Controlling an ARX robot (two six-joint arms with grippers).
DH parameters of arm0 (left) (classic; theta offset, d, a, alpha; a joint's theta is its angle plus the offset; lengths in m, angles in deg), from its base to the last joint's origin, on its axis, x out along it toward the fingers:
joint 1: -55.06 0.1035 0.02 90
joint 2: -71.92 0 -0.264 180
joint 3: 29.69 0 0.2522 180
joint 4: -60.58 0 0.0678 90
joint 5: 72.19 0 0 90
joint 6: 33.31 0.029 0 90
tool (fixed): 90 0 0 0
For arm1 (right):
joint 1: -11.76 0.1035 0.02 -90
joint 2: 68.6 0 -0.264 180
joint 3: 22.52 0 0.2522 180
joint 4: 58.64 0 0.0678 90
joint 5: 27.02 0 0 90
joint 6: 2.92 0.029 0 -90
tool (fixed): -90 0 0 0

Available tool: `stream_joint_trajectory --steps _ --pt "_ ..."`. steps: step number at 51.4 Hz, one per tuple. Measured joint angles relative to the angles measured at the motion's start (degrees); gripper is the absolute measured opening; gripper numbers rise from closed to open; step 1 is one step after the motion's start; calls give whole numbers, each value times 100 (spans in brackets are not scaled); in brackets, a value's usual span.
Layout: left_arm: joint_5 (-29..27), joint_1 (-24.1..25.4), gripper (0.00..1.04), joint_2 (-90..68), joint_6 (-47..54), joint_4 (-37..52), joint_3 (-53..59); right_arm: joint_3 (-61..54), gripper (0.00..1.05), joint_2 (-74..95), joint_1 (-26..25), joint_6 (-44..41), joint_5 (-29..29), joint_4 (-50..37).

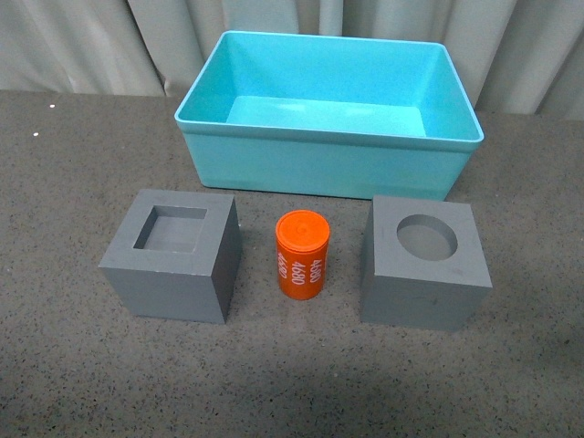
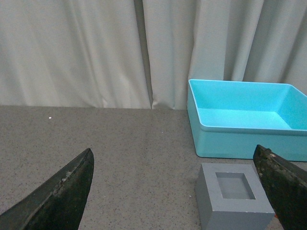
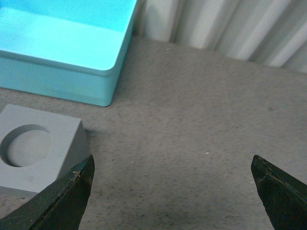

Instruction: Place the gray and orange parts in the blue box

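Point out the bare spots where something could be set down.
Bare: inside the box; the table in front of the parts; wide stretches left of the square-hole cube and right of the round-hole cube. Tight: the gaps flanking the orange cylinder, and between cubes and box.

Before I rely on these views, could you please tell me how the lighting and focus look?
Front view: soft, even light, no glare; the cylinder numerals read sharply, shadows faint. Left wrist view: box and square-recess cube are sharp; the open left gripper is dark, underlit. Right wrist view: round-recess cube clear; the open right gripper equally dark.
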Motion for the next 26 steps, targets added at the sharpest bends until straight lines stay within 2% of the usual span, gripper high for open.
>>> stream_joint_trajectory --steps 12,26 --pt "0 0 98 0 0 0 0 1193 95 2293 774 822 52 256" --pt "0 0 98 0 -2 0 0 1834 95 3501 1106 1464 66 651"
